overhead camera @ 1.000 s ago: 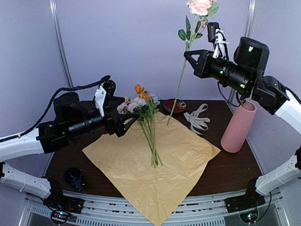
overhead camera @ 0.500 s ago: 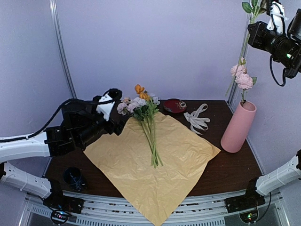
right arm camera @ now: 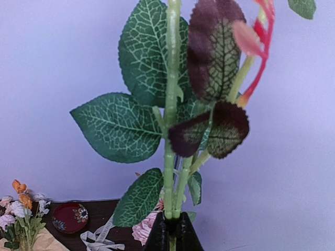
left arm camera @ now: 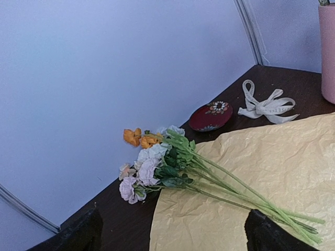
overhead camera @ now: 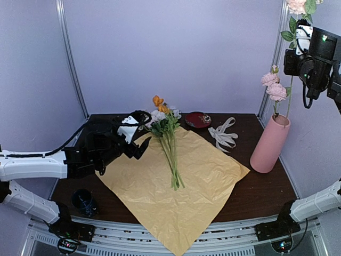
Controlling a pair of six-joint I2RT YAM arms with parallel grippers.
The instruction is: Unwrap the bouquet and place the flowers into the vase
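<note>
The wrapping paper (overhead camera: pixel 176 197) lay flat and the ribbon (overhead camera: pixel 224 136) sat left of the vase (overhead camera: pixel 269 144), which already held pink blooms (overhead camera: pixel 276 90). Above the vase, the right end effector (right arm camera: pixel 170 235) was clamped on another stem (right arm camera: pixel 170 130). The left end effector (overhead camera: pixel 144 132) gaped beside the remaining flowers (overhead camera: pixel 169 144), well left of the vase.

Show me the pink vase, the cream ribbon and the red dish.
pink vase (overhead camera: pixel 270 144), top view, middle of its body
cream ribbon (left arm camera: pixel 268 109), left wrist view, where the bands cross
red dish (left arm camera: pixel 211 116), left wrist view, its centre
</note>
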